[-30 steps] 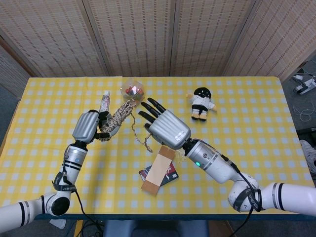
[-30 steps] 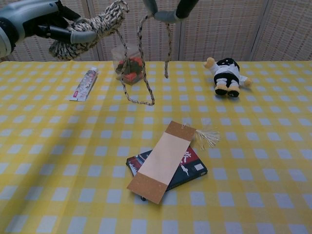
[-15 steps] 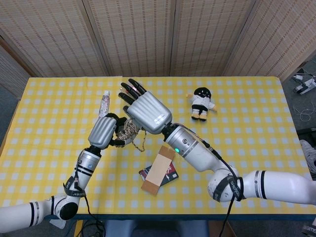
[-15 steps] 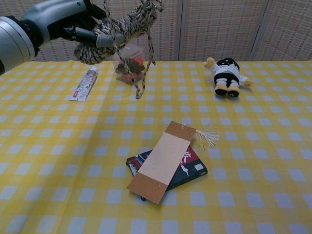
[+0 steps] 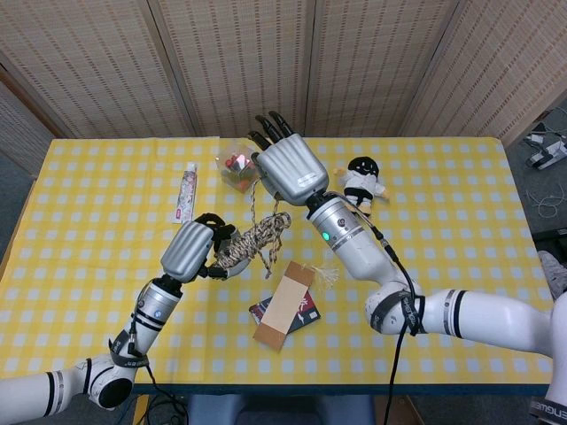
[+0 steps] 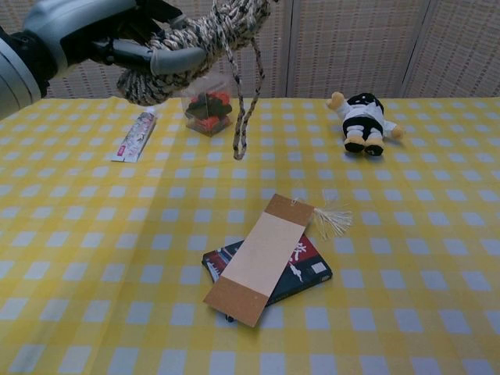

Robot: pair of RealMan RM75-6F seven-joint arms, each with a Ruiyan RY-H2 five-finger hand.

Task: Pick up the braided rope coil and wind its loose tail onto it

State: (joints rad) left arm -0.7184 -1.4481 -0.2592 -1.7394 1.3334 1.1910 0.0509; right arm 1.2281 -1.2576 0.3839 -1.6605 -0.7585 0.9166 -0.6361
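My left hand (image 5: 190,251) grips the braided rope coil (image 5: 254,239) and holds it tilted in the air above the yellow checked table (image 5: 443,257). The chest view shows the same left hand (image 6: 101,35) at top left, with the coil (image 6: 195,35) sticking out to its right. My right hand (image 5: 288,168) hovers just beyond and above the coil, fingers pointing away. A strand of the loose tail (image 5: 253,202) runs straight up from the coil to the underside of that palm, where the grip is hidden. The rest of the tail (image 6: 244,117) hangs in a loop below the coil.
A clear box of red bits (image 5: 236,166) and a toothpaste tube (image 5: 185,195) lie at the back left. At the back right sits a plush doll (image 5: 361,181). Under the hands a dark book (image 6: 301,269) bears a brown card (image 6: 262,258) with a tassel.
The right hand has swung from the coil's right side to just beyond it, carrying the tail around. The left hand has tilted the coil flatter, and the hanging loop now sits further right.
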